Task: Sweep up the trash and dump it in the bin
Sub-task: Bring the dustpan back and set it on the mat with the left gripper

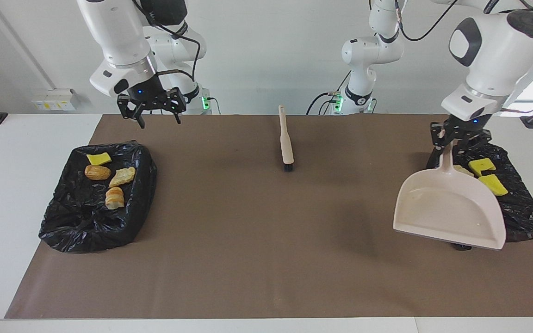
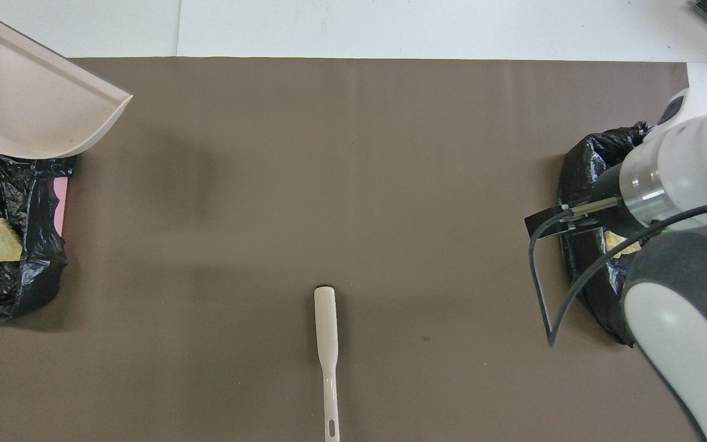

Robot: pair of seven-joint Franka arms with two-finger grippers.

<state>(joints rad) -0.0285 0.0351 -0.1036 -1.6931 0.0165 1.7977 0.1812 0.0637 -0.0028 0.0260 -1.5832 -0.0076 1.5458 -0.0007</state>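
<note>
**Dustpan Aloft Over Lined Bin**

The left pincer (image 1: 456,141), pinching the handle of a pale pink plastic dustpan (image 1: 449,208), hangs over a crinkled black-bag-lined bin (image 1: 521,208) holding yellow sponge scraps (image 1: 487,173). The right pincer (image 1: 153,113), spread wide and empty, hovers above the second bagged bin (image 1: 77,222), where bread-like lumps (image 1: 109,182) lie below it. A cream-handled brush (image 1: 286,141) rests on the brown-papered desk (image 1: 266,259), between the pincers.

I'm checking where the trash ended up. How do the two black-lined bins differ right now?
The bin at the right arm's end shows four scraps: one yellow, three tan or brown. The bin at the left arm's end shows two yellow and one tan. The empty dustpan, held by the left gripper, covers part of that bin; the open right gripper holds nothing. Both bins sit on the brown mat.
</note>
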